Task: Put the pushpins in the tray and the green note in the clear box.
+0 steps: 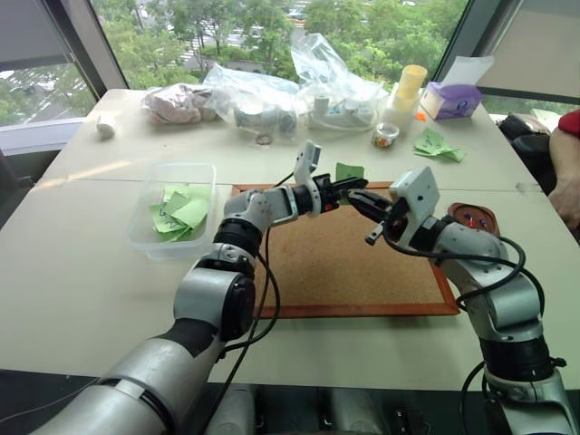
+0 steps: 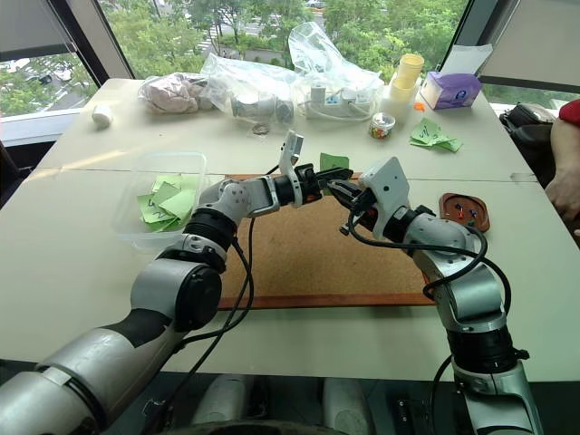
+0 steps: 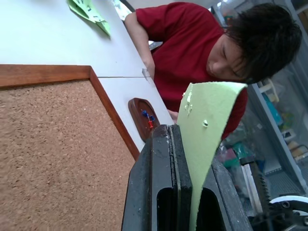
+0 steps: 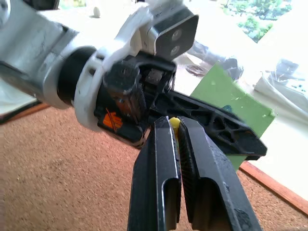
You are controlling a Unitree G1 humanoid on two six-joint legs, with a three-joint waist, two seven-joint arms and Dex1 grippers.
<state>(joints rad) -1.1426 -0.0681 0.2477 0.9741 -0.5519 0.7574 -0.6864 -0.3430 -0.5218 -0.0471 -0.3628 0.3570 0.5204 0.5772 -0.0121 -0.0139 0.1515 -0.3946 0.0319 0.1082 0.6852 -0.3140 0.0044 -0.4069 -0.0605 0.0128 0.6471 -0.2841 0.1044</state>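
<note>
left gripper [image 2: 324, 185]: jaws clamped on flat light-green paper note [image 3: 208, 130], holding it in mid-air
right gripper [image 4: 174, 126]: jaws pinching yellow-headed pushpin [image 4: 174, 122], just pulled

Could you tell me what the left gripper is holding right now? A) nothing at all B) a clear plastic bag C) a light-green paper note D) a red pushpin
C: in the left wrist view the left gripper is shut on the green note, which sticks out from between its fingers.
</note>
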